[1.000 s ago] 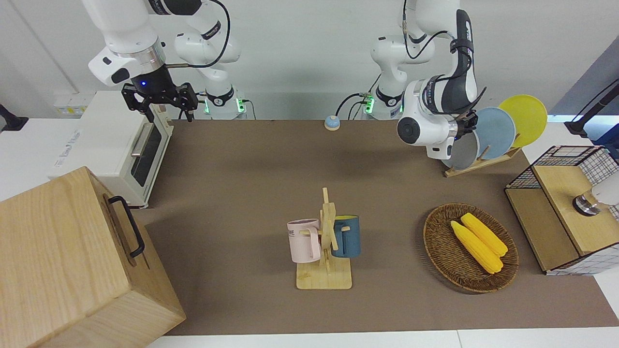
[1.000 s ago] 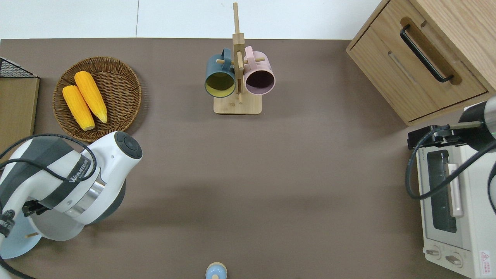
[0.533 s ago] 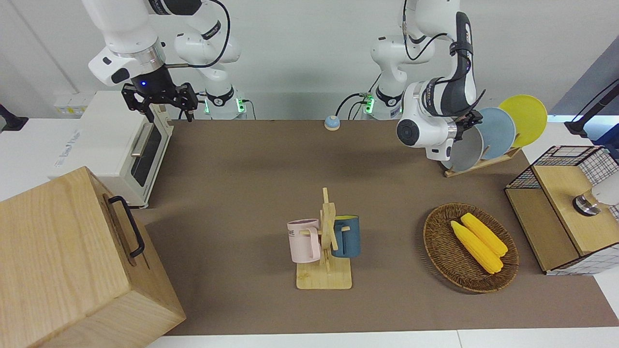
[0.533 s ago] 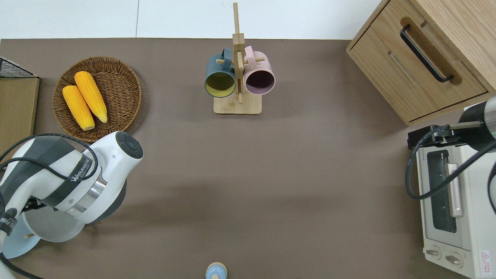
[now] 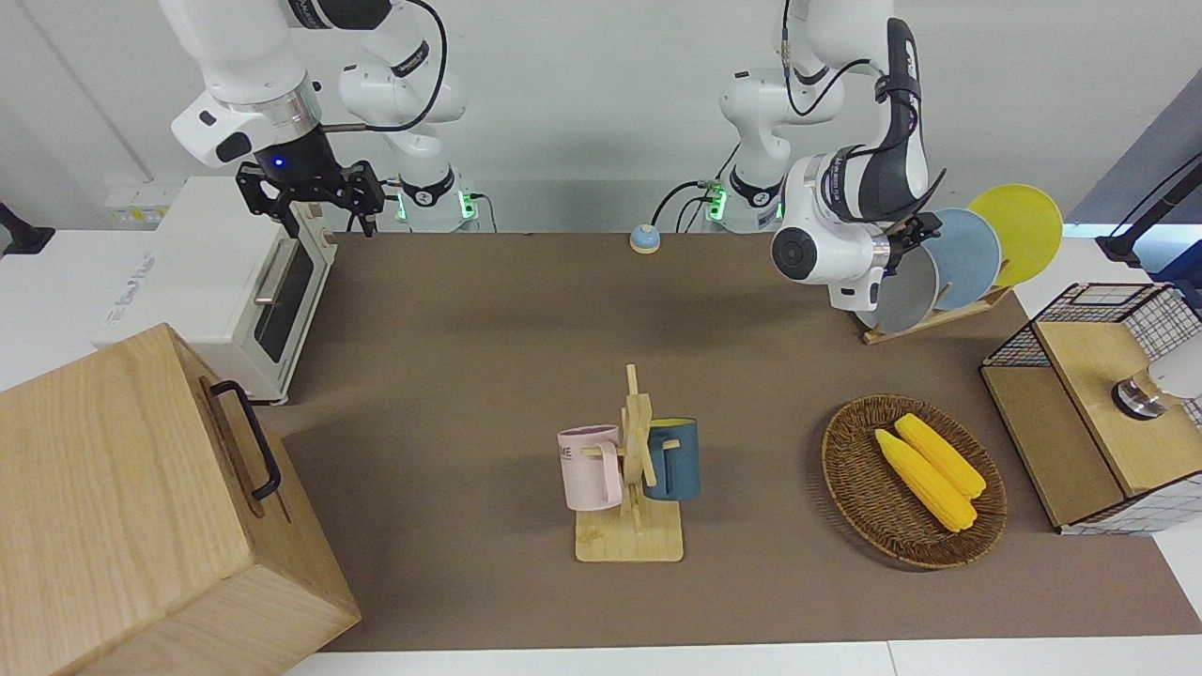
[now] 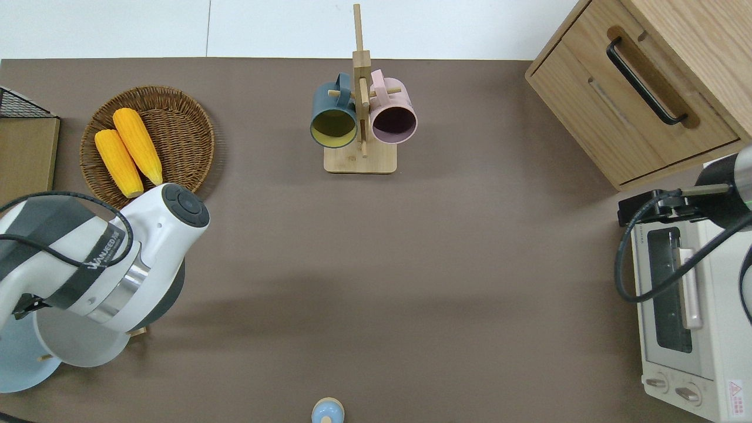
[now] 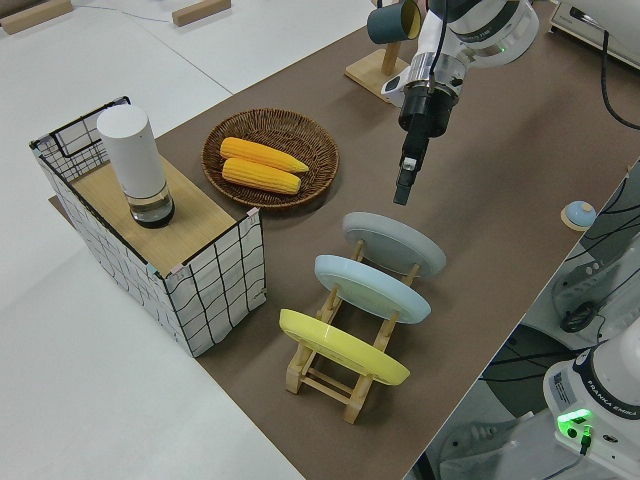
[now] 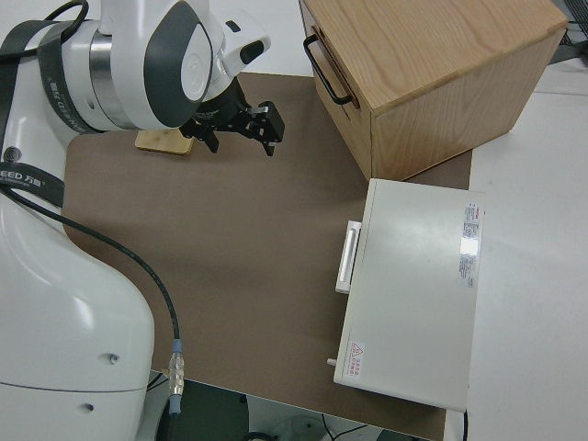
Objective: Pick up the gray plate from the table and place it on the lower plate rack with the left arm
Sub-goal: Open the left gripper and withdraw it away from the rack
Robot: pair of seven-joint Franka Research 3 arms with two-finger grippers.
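Observation:
The gray plate [image 7: 393, 243] [image 5: 909, 291] [image 6: 76, 352] stands slanted in the lowest slot of the light-wood plate rack [image 7: 330, 375] [image 5: 939, 314], at the left arm's end of the table. The light blue plate [image 7: 370, 288] and the yellow plate [image 7: 340, 345] fill the slots above it. My left gripper [image 7: 400, 195] hangs just above the gray plate's upper rim, apart from it and holding nothing. In the overhead view the arm's wrist hides it. The right gripper [image 5: 310, 202] is parked and open.
A wicker basket [image 5: 850, 469] with two corn cobs lies farther from the robots than the rack. A wire-sided box [image 5: 1089, 376], a mug stand [image 5: 634, 488], a toaster oven [image 5: 216, 282], a wooden cabinet [image 5: 131, 507] and a blue button [image 5: 644, 238] are also on the table.
The gray plate settled into the rack's lowest slot. The left arm then lifted off it and drew away toward the corn basket. The right arm has not moved.

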